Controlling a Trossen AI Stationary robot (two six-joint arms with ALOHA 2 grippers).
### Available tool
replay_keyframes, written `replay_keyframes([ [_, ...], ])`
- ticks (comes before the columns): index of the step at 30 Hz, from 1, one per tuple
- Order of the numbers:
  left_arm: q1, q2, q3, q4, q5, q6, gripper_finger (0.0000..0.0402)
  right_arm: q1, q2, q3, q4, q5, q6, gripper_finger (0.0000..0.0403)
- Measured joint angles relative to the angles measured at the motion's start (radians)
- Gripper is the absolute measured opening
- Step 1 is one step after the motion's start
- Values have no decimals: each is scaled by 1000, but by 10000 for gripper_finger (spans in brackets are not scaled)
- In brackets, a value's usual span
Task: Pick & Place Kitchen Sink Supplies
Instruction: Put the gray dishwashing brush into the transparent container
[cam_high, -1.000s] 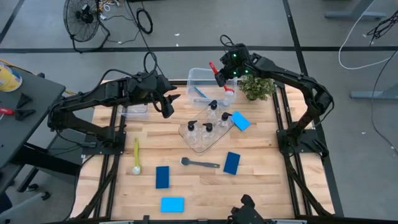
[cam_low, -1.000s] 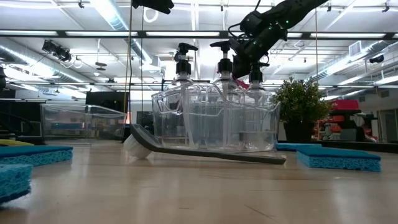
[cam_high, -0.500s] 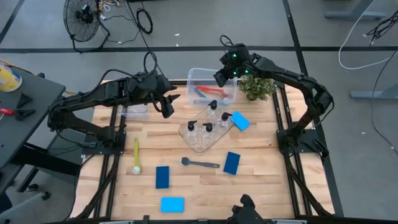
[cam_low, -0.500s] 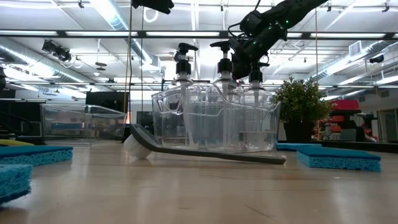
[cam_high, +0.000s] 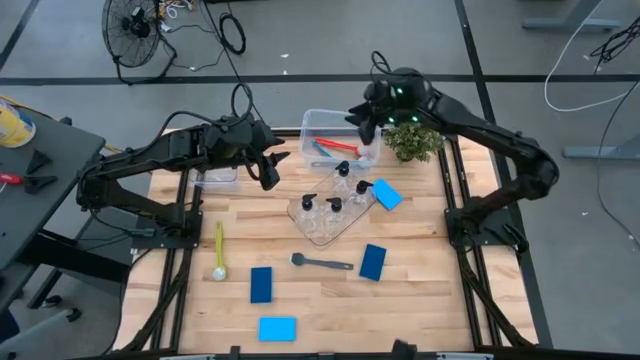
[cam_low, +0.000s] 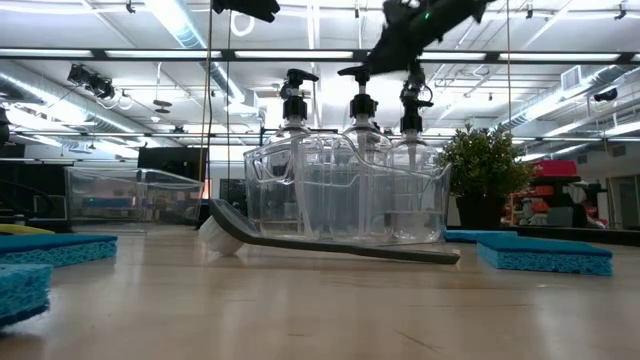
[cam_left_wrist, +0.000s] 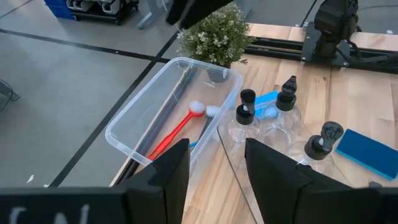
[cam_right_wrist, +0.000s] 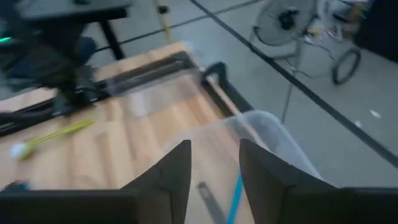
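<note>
Since a second ago, the red brush (cam_high: 336, 147) has left the right gripper (cam_high: 372, 112), now empty, parted, above it; left gripper (cam_high: 268, 170) hovers open. Yellow-green brush (cam_high: 219, 250), sponges (cam_high: 261, 284), grey brush (cam_high: 322, 263) remain.

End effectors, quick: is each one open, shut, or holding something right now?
Left end effector: open, holding nothing, beside the clear bin.
Right end effector: open, empty, above that bin; the red brush lies inside.

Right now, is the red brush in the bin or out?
In. The red brush lies flat inside the clear bin, beside other brushes.
</note>
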Motion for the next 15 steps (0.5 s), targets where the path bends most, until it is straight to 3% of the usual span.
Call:
replay_keyframes([
  [10,-1,0,0,0,58,0,161,252,-157,1,-213,-44,-71,137],
  [15,0,0,0,0,58,0,161,406,-190,1,-366,30,-18,137],
])
